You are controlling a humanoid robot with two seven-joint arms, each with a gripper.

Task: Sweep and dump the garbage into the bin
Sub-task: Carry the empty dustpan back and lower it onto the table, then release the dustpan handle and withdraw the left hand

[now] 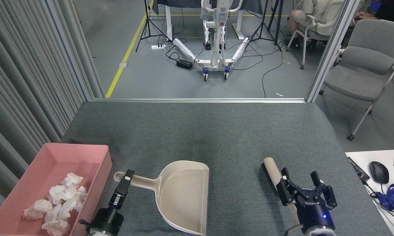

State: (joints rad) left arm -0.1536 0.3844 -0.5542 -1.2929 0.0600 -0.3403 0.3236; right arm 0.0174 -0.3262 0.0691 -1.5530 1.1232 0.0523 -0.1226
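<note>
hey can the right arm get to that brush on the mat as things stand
Probably yes. The right gripper hangs open right over the brush handle, with nothing between them; the dustpan lies well off to the left, held by the left gripper.

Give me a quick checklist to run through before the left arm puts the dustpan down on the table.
1. Garbage all inside the bin: ok, the white wads lie in the pink tub and none shows on the table.
2. Dustpan empty: ok, its scoop is bare.
3. Left gripper holding the dustpan handle: ok, shut on it near the handle's end.
4. Dustpan clear of the bin: ok, it sits to the right of the tub wall.
5. Dustpan already resting on the table: cannot tell from this view.
6. Right gripper free: ok, open above the brush, not holding it.
</note>
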